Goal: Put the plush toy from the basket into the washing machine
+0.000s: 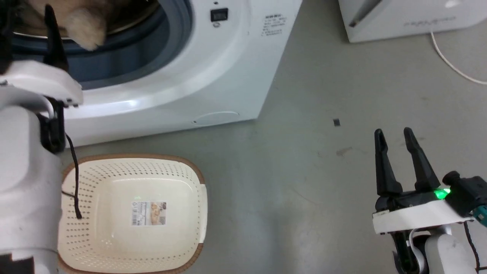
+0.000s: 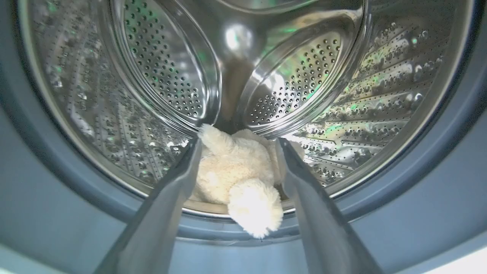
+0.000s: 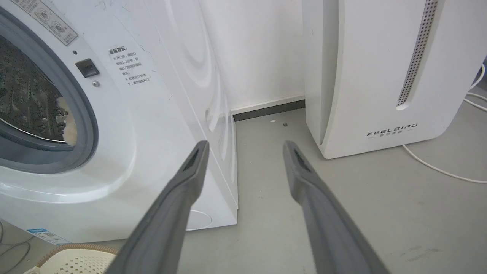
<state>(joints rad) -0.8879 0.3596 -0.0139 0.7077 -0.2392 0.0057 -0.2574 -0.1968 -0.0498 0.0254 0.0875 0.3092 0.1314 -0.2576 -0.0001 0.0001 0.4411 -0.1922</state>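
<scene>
left hand (image 2: 239, 141): fingers spread wide, holding nothing, pointing into the mouth of the washing machine (image 1: 213, 76)
ahead of left hand: plush toy (image 2: 236, 175) sits dead ahead, framed between the two fingers, low at the front of the drum (image 2: 342, 125)
contact: fingers flank the toy; cannot tell whether either one touches the fur
toy axis: runs roughly along the hand's pointing line, body deeper in, one rounded limb (image 2: 255, 213) pointing back at the hand
limb position: hangs out over the drum lip onto the grey rubber ring (image 2: 418, 198); the rest of the toy is inside the drum
key relation: judged, any next move is a straight push forward on that limb, or a straight pull-back of the hand
nearer arm: left, right at the opening
behind and below left hand: basket (image 1: 152, 156) on the floor, toy not in it, label (image 1: 149, 213) on its bottom showing
right hand (image 1: 393, 131): fingers apart, holding nothing, over the floor, well apart from the opening
task state: judged nearly done, limb not fully in
</scene>
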